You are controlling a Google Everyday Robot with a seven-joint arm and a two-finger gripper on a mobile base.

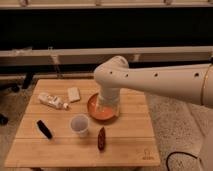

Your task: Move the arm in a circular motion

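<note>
1 cream-white arm (150, 80) reaches in from the right and bends down over the wooden surface (130, 147). Its hand (106, 106) hangs low over the orange bowl (94, 116); it is partly open. Near the bowl are 1 white cup (80, 125), 1 lying bottle (51, 101), 1 pale block (74, 94), 1 black item (44, 129) and 1 dark red item (101, 138).

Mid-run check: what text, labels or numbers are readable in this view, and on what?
Nothing is readable.
Dark mark at the table front right corner: too blurred to read.
Label on the bottle: too blurred to read.
The arm and its gripper over the orange bowl: no text visible.
</note>
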